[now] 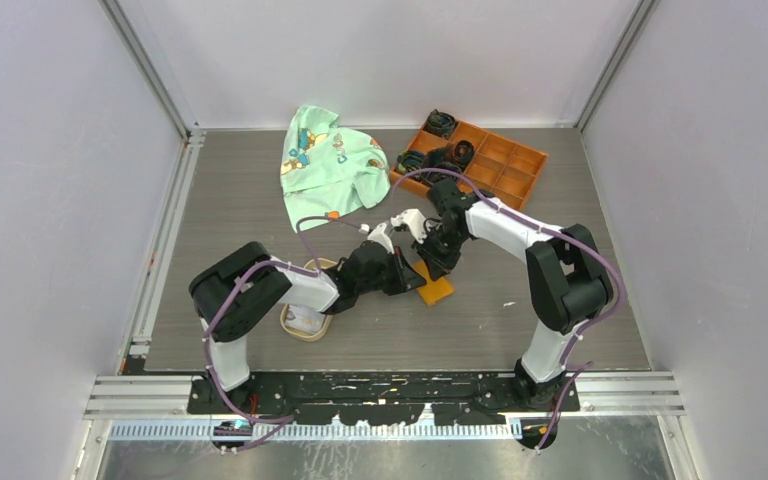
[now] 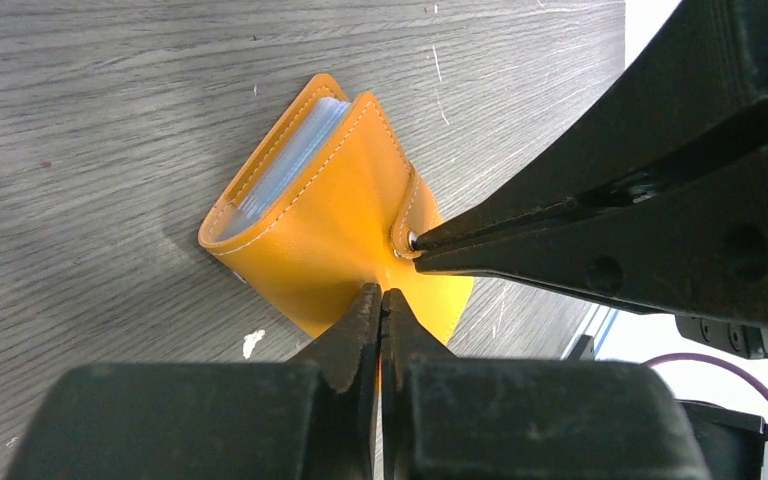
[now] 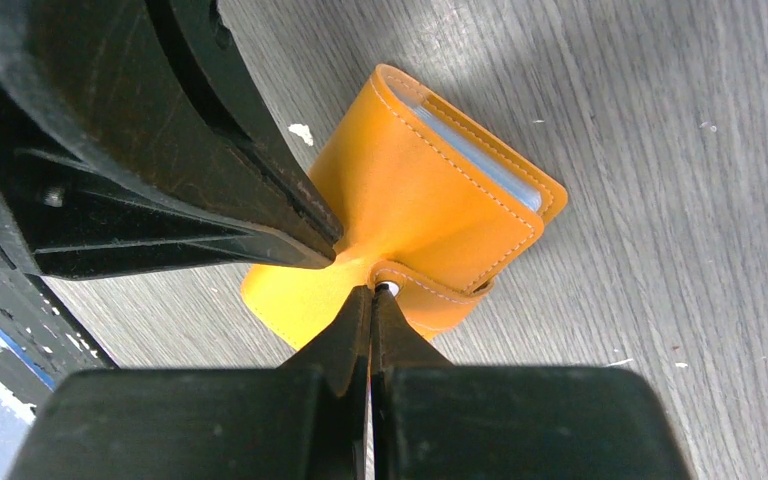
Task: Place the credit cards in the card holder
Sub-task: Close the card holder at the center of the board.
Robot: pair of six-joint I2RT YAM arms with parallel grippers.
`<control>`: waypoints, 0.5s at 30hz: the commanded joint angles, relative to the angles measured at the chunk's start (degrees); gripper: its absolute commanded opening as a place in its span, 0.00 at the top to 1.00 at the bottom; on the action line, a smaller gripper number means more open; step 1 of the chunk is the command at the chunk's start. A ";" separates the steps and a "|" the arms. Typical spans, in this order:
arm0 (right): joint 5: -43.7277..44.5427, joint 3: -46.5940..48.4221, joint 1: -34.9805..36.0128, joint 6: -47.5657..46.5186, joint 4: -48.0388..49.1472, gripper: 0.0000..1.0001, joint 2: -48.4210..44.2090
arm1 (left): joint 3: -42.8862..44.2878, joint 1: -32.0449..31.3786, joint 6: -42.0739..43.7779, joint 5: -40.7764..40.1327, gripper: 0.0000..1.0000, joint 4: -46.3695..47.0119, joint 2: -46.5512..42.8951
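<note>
pinching the holder (image 2: 310, 220) from two sides: my left gripper (image 2: 381, 303) is clenched on the free cover edge and my right gripper (image 3: 372, 298) on the snap tab (image 3: 430, 290). the holder sits near the middle of the table (image 1: 260, 220), with the dish (image 1: 305, 322) at its 8 o'clock. judged light. stitched orange leatherette, pliable, puckering where gripped; smooth, may slip. pale sleeves (image 2: 290, 160) look thin. best hold: tab and cover edge, parted gently. cards not discernible.

Top view high, downward; wrist views close, seemingly opposed, share card holder (image 2: 310, 225)
</note>
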 commanded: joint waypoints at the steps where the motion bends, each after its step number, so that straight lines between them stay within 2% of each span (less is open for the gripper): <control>1: 3.54 -0.99 2.65 0.78 3.42 0.99 5.03 | -1.96 0.93 2.34 -3.27 1.00 -5.22 2.82; 15: 9.19 0.06 6.01 3.10 2.91 0.99 8.98 | -3.73 1.10 1.85 -3.46 1.00 -2.54 3.15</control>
